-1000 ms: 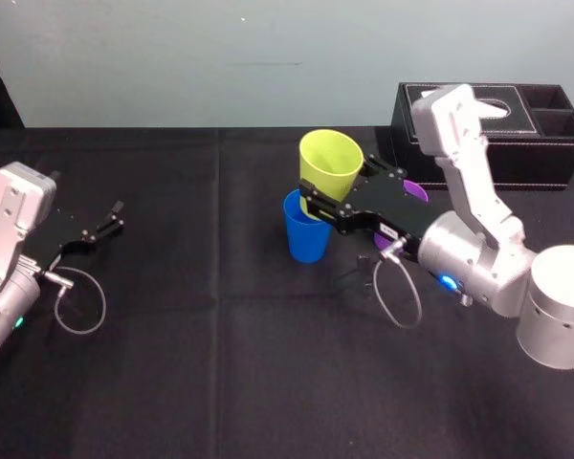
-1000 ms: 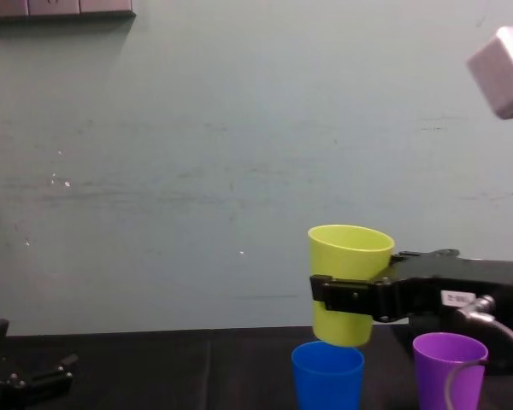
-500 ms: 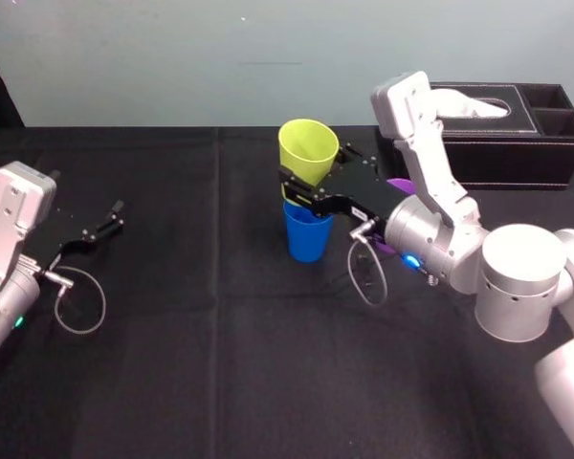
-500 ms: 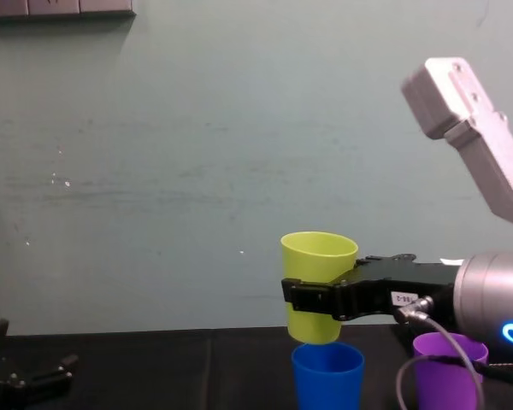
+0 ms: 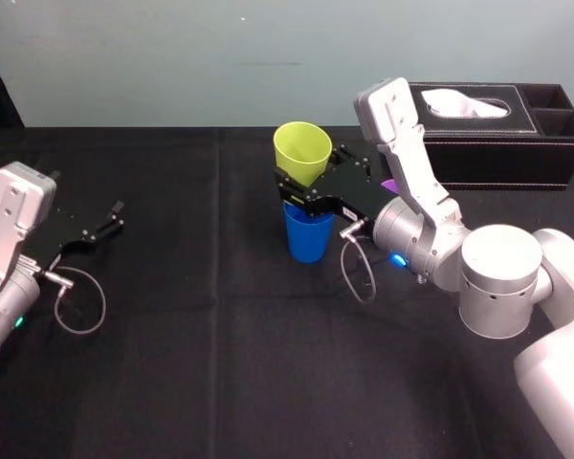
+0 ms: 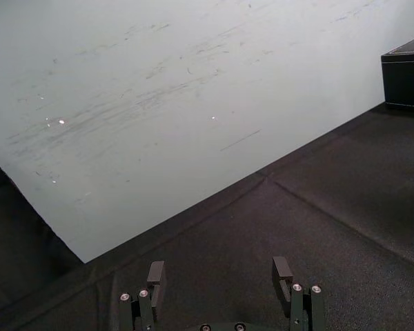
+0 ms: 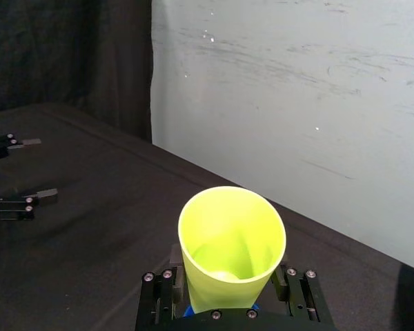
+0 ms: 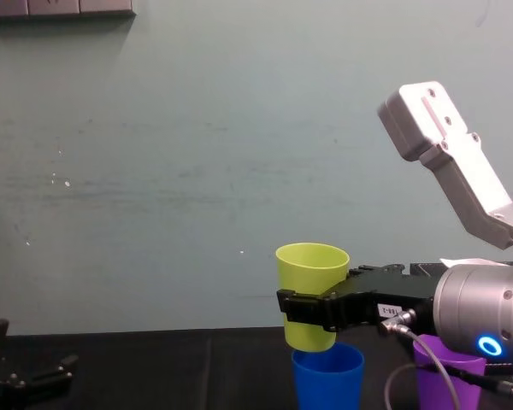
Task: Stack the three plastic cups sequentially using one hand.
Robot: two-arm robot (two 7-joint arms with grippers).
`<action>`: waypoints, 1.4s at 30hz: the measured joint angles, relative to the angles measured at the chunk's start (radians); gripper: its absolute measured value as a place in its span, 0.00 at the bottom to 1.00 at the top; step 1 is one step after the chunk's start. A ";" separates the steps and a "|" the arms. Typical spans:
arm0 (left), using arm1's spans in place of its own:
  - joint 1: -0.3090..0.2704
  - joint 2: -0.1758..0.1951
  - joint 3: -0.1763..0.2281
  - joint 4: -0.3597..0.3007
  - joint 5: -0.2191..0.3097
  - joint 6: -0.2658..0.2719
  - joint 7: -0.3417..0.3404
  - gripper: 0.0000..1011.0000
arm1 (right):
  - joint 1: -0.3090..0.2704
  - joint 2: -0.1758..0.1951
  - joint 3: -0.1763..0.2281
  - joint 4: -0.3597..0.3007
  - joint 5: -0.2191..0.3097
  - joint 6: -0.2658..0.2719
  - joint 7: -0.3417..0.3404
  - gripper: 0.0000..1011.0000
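My right gripper (image 5: pixel 306 178) is shut on the yellow-green cup (image 5: pixel 302 153), one finger on each side of its lower wall. It holds the cup upright, directly over the blue cup (image 5: pixel 308 234). In the chest view the yellow-green cup (image 8: pixel 311 273) has its base at the blue cup's (image 8: pixel 327 380) rim, slightly to the left of centre. The purple cup (image 8: pixel 436 386) stands to the right, mostly behind my right arm. The right wrist view shows the yellow-green cup (image 7: pixel 231 248) between the fingers of the right gripper (image 7: pixel 228 291). My left gripper (image 5: pixel 100 229) rests open at the far left.
A black tissue box (image 5: pixel 497 134) stands at the back right against the wall. The black cloth table (image 5: pixel 201 363) has free room in front and on the left. The left wrist view shows the left gripper (image 6: pixel 219 276) with bare cloth beyond it.
My right gripper has carried the yellow-green cup leftward and down, from above and right of the blue cup to its rim. The left arm has not moved.
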 joint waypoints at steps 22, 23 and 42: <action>0.000 0.000 0.000 0.000 0.000 0.000 0.000 1.00 | -0.012 -0.015 0.027 0.030 -0.029 -0.013 0.010 0.72; 0.000 0.000 0.000 0.000 0.000 0.000 0.000 1.00 | -0.013 -0.015 0.027 0.031 -0.029 -0.013 0.010 0.72; 0.000 0.000 0.000 0.000 0.000 0.000 0.000 1.00 | -0.038 -0.014 0.039 -0.002 -0.030 -0.011 0.024 0.72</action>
